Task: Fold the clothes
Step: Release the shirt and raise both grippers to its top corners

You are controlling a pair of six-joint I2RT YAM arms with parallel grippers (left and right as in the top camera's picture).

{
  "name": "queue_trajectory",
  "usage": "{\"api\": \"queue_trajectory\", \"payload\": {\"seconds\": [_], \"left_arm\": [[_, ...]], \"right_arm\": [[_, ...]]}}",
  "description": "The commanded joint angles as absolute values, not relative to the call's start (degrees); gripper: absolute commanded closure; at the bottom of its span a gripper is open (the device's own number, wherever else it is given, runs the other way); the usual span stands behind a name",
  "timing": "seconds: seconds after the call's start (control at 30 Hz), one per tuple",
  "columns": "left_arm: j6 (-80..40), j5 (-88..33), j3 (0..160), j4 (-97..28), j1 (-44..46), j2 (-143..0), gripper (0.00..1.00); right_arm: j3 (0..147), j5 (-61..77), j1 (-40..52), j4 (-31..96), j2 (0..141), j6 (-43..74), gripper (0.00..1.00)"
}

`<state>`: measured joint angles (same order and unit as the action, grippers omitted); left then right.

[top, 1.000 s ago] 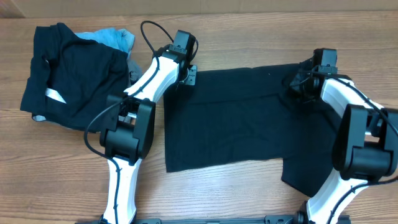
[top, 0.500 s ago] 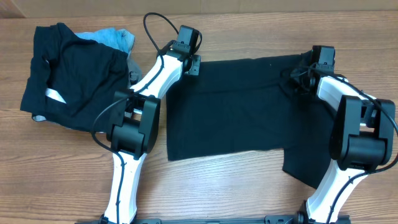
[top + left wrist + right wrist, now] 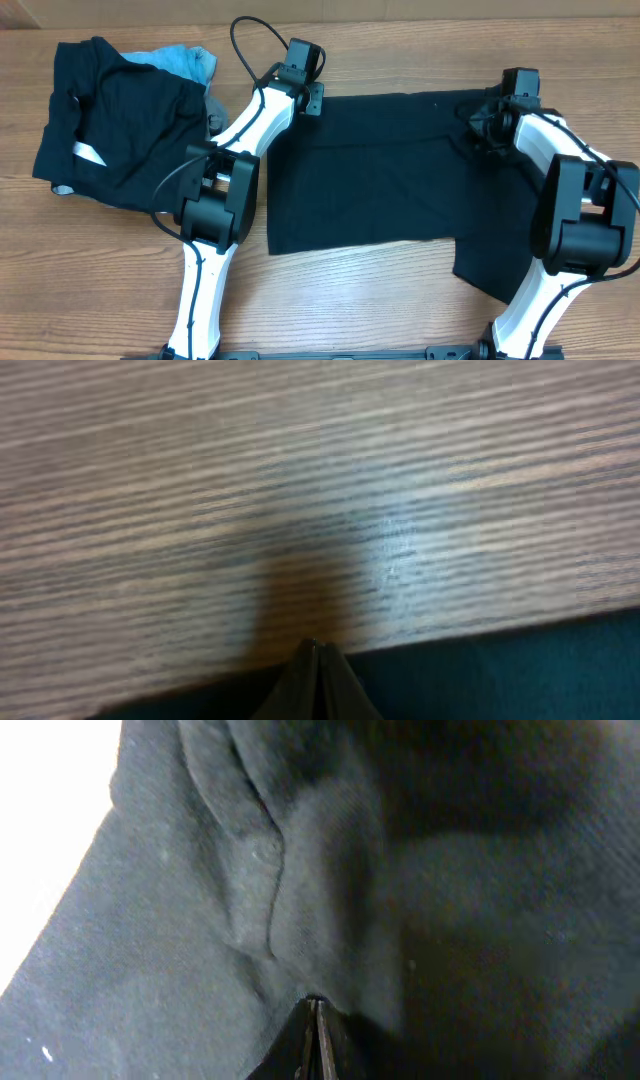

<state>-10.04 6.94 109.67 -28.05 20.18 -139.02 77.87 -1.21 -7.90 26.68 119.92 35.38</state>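
The left jaws pinch the far edge of the T-shirt (image 3: 370,170); open table (image 3: 400,55) beyond.

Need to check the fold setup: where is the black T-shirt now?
Overhead, the black T-shirt lies spread on the table right of centre, between the two arms, its far edge pinched by the left gripper, the right gripper holding cloth nearer than that edge.

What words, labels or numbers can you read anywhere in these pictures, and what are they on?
None can be read.
The slanted white strip on the black garment at the left is too small to show any print.
The black T-shirt and the table show no text.
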Motion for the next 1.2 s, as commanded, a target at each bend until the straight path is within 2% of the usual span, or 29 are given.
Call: {"api": "queue_trajectory", "payload": {"seconds": [0.0,0.2,0.47,0.67,0.83,1.03,1.17], "left_arm": [[-7.2,8.2,117.9,-31.9,20.3,-140.0,0.96],[-7.3,8.5,132.1,-40.8,20.3,-140.0,0.96],[-14.4,1.8,133.9,-57.5,19.7,-140.0,0.96],[-14.9,-1.2,133.9,-58.3,19.4,-140.0,0.96],[-17.5,-3.3,133.9,-61.5,19.4,-140.0,0.96],[-17.2,-3.7,133.9,-64.0,18.6,-139.8,0.96],[-16.7,-4.6,133.9,-63.3,16.6,-139.8,0.96]], "right_arm": [[80.0,-0.9,-8.4,35.2,122.0,35.6,0.96],[94.6,-4.0,-8.4,48.6,115.9,32.6,0.96],[95.6,-6.0,-8.4,63.8,102.0,32.2,0.96],[94.2,-4.9,-8.4,72.5,98.3,31.5,0.96],[93.2,-0.4,-9.2,79.4,97.4,26.1,0.96],[93.0,-0.3,-18.1,83.3,90.9,23.4,0.96],[85.0,0.1,-21.6,83.2,87.0,22.7,0.96]]}}
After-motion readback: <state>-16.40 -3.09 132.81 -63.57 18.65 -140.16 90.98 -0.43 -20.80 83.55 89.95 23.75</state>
